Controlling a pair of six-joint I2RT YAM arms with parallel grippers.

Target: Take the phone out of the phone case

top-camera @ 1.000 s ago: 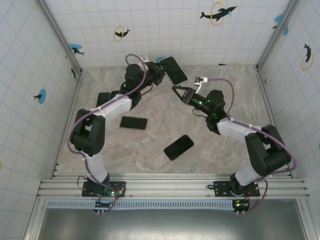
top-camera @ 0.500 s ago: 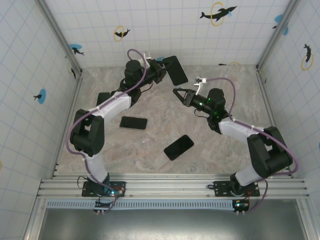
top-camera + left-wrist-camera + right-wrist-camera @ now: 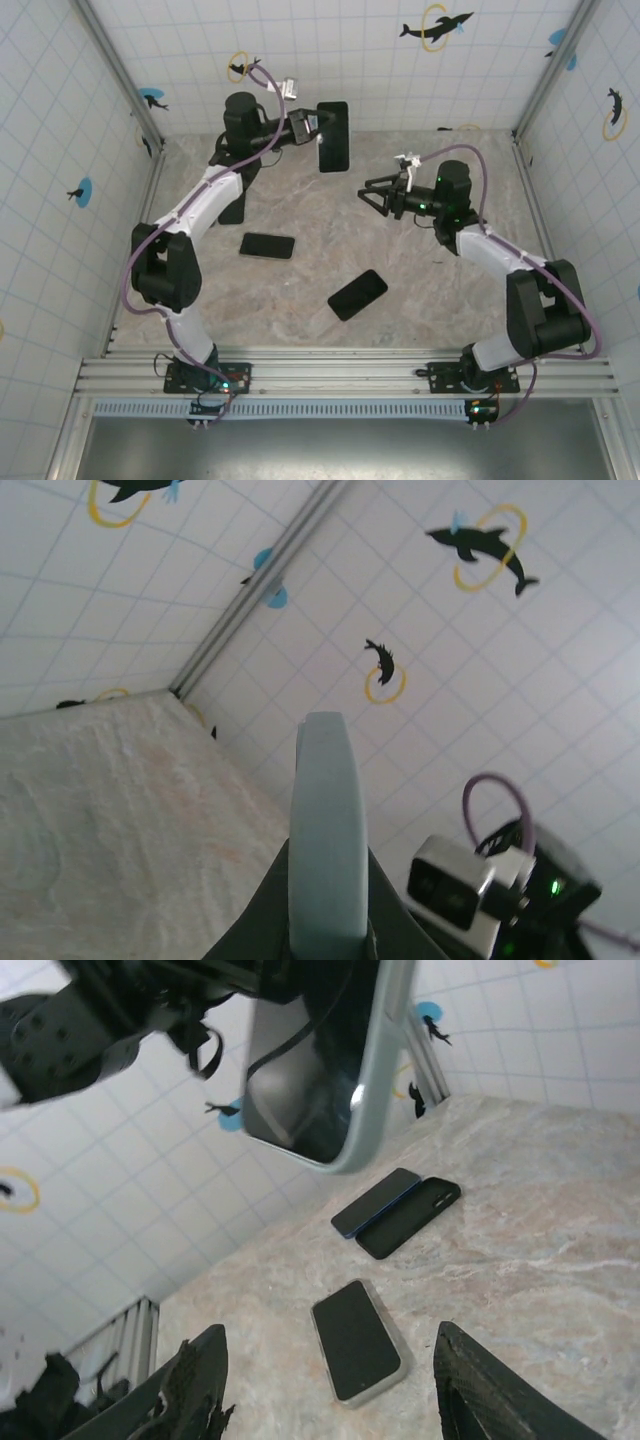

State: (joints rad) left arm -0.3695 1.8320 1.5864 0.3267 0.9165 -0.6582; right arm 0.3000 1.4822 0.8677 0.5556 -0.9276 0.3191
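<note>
Pale grey-green plastic marks the phone case (image 3: 327,830), seen edge-on in the left wrist view. It is pinched between the dark fingers of the left end effector (image 3: 312,127), which is pressed together on its lower end. In the top view the left arm holds the case aloft near the back wall, clear of the table (image 3: 440,300).

In the right wrist view the phone (image 3: 315,1060) shows as a dark glossy screen framed by the case rim along every visible side. It appears fully seated, so the extraction itself is judged not yet begun.

Other items lie flat on the table below. A blue handset and black case (image 3: 395,1210) lie side by side near the left wall. A handset in a clear cover (image 3: 360,1340) lies nearer the middle, and a dark handset (image 3: 357,294) lies nearest the arm bases.

At right, the right end effector (image 3: 370,197) has its jaws spread and carries nothing. It faces the held case and is apart from it.

Judged progress: the cased phone has been lifted and presented to the other arm. Left to do: engage the phone or a case edge with the right end effector, work the case off, and part the two pieces.
</note>
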